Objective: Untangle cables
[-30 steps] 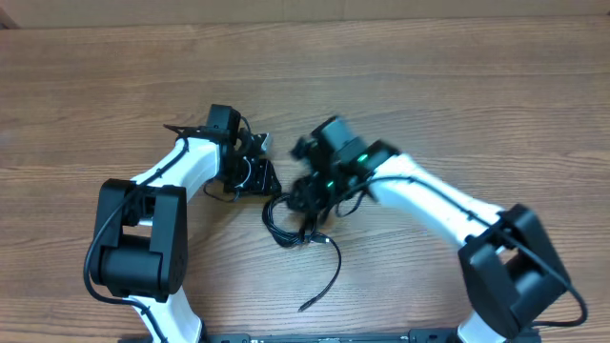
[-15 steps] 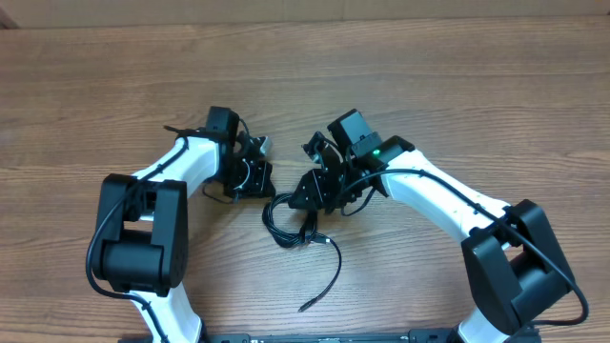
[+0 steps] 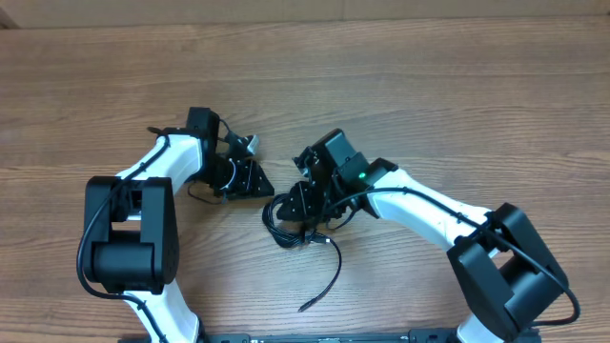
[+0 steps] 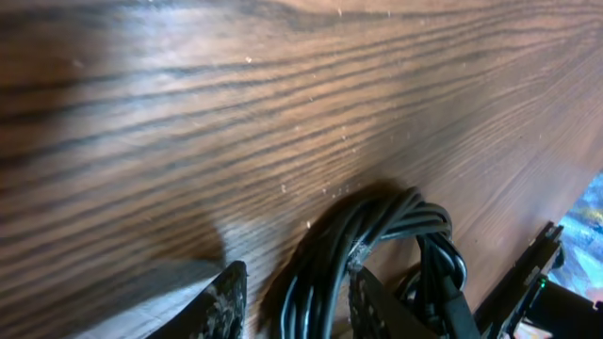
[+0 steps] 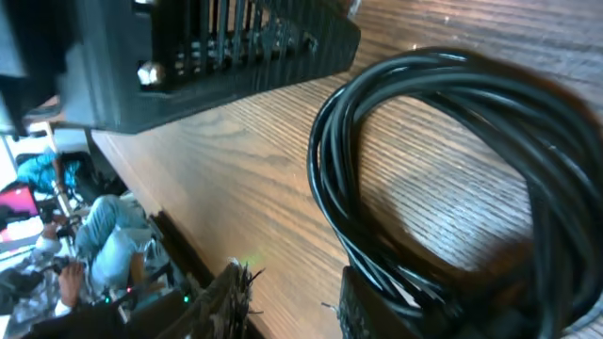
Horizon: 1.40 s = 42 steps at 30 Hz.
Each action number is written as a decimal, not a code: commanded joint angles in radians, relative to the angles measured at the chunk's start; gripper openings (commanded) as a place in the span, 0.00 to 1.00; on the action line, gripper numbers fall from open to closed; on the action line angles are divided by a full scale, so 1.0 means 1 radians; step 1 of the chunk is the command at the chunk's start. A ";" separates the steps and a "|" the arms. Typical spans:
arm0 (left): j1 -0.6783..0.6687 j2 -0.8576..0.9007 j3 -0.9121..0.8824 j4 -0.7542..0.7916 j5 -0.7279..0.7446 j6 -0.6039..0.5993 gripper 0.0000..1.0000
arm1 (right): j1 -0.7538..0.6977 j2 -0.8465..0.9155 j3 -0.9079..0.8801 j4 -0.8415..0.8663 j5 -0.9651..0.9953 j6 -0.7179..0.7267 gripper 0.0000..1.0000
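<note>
The cables (image 3: pixel 286 229) lie as a black coil on the wood between my two arms, with one loose tail curving toward the front to a plug end (image 3: pixel 303 307). My left gripper (image 3: pixel 259 181) points at the coil from the left. In the left wrist view, strands of the cables (image 4: pixel 377 221) run between the fingers of the left gripper (image 4: pixel 300 271), close to the right finger, with a gap on the left side. My right gripper (image 3: pixel 303 205) hangs over the coil's right edge. It (image 5: pixel 292 278) stands open over bare wood, the cables (image 5: pixel 424 122) passing beside its right finger.
The wooden table (image 3: pixel 429 76) stretches wide behind and to both sides of the arms. The left arm's black housing (image 5: pixel 217 47) sits close above the coil in the right wrist view. Both arm bases stand at the front edge.
My left arm has swung its wrist leftward and its gripper now aims right at the coil. The right gripper has shifted a little toward the front, over the coil's edge. The coil has stayed put.
</note>
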 commanded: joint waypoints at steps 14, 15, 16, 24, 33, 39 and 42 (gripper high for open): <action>-0.086 0.079 0.013 -0.025 -0.103 -0.004 0.30 | 0.121 0.004 -0.052 0.093 0.311 0.363 0.35; -0.086 0.083 0.013 -0.022 -0.102 -0.005 0.25 | 0.132 0.004 -0.052 0.093 0.327 0.395 0.35; -0.086 0.085 0.013 -0.019 -0.093 -0.006 0.19 | 0.141 0.004 -0.052 0.092 0.335 0.421 0.31; -0.046 0.084 0.023 -0.013 -0.072 -0.081 0.04 | 0.109 0.004 -0.052 0.097 0.290 0.513 0.31; 0.122 0.084 0.011 0.018 0.039 -0.245 0.04 | -0.047 0.001 -0.021 0.100 -0.026 0.342 0.42; 0.150 0.084 -0.060 0.119 0.047 -0.370 0.04 | -0.133 -0.005 -0.011 0.009 -0.041 0.317 0.44; 0.143 0.084 -0.078 0.154 0.046 -0.349 0.13 | -0.139 -0.005 -0.012 -0.086 0.045 0.312 0.44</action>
